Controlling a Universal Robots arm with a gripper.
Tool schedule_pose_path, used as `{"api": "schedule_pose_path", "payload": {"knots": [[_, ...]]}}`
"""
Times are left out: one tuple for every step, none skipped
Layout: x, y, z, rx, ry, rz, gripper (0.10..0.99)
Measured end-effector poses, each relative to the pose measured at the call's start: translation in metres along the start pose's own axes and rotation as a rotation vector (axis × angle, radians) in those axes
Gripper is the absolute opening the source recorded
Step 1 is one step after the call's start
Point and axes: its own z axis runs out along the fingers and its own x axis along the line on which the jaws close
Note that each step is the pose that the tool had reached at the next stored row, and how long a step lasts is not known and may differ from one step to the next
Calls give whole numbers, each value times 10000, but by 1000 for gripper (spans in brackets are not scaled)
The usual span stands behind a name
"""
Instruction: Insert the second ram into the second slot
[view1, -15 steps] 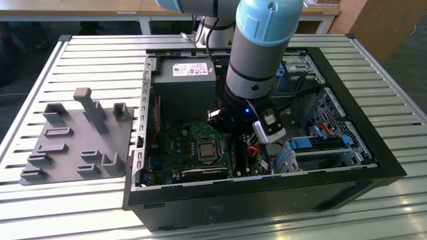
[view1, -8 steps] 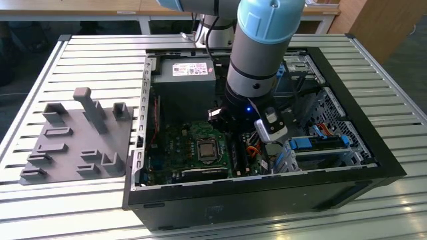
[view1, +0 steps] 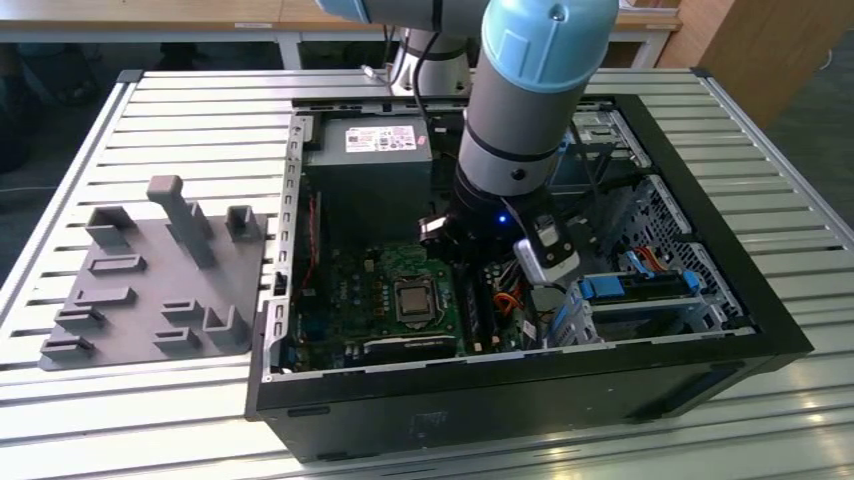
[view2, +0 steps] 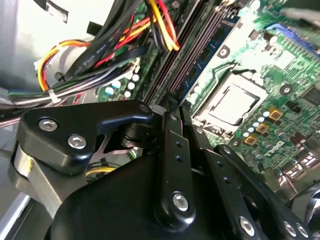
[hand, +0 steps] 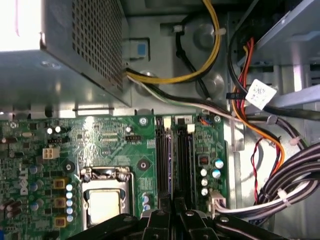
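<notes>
- The second ram (hand: 171, 160), a thin, long dark-blue circuit strip, stands on edge, one end pinched in the black metal gripper (hand: 172, 205).
- It runs lengthwise between the long black plastic memory slots (hand: 161, 160); I can't tell if it's seated.

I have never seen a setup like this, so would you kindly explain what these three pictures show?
It is a robot arm working inside an open computer case that lies on a slatted table. The exterior view looks on from outside; on its left a grey moulded fixture rests on the table. Both wrist views come from cameras riding on the arm, looking past its pincer at the green motherboard. The pincer is closed on a thin dark-blue RAM stick, held edge-on at the black memory slots beside the processor socket.
</notes>
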Motion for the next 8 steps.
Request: {"api": "schedule_pose_path", "payload": {"knots": [[1, -1, -1, -26, 1, -3, 141], [0, -3, 0, -29, 2, -17, 141], [-1, -5, 0, -30, 5, -63, 141], [-1, -9, 0, -29, 9, -110, 141], [-1, -14, -1, -26, 10, -137, 141], [-1, -18, -1, -26, 11, -140, 141], [-1, -22, -1, -26, 11, -140, 141], [-1, -23, -1, -27, 11, -139, 141]]}}
